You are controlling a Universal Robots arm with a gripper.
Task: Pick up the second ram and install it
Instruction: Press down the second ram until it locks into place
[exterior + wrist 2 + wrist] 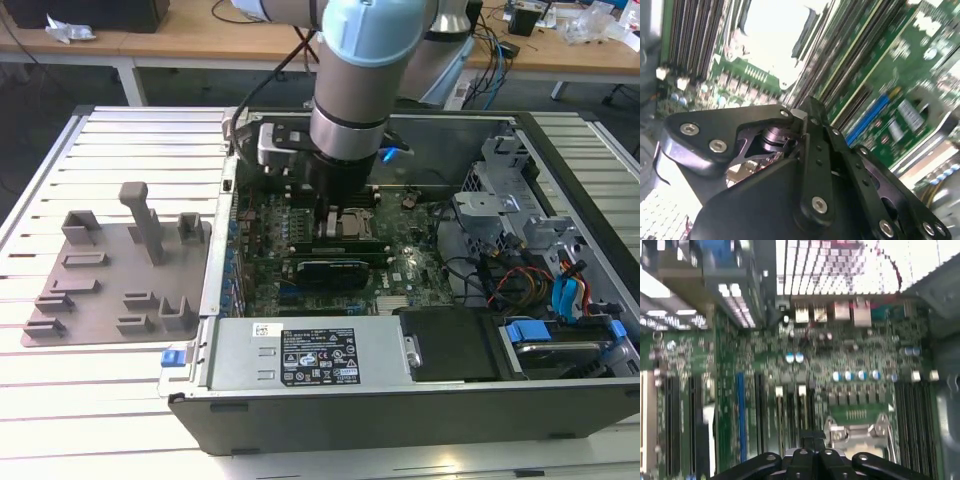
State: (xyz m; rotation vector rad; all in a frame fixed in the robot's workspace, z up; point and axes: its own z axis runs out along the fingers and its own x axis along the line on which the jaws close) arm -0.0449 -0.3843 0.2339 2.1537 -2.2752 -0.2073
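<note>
On the exterior view's left, resting on the slatted metal worktop (110, 390): a gray fixture tray (110, 275) with raised blocks and one upright post.

Just right of it, lying open on its side: a computer case (420, 410), motherboard (400, 270) facing up. Along the near edge, a silver power supply (310, 355).

Over the middle of the board, reaching straight down into the case: the arm (350, 80), with the gripper (335, 222) low above the CPU socket (348, 222). Just in front of the socket, a broad black card (325, 270).

In the second wrist view, seen past the gripper's black linkage: fingers (815, 150) pressed together at their tips, nothing recognisable pinched between them. Beside the bright socket, standing on edge in the long slots: green sticks. Taken as the second ram (845, 55): the stick nearest the fingertips, seated in its slot and apart from the fingers, though not to be singled out with certainty.

In the first wrist view, more long black slots (910, 415) with white end clips (801, 390) on either side of the socket.

On the exterior view's right, inside the case: drive cages (500, 190), loose cables (500, 275), blue clips (520, 332).
</note>
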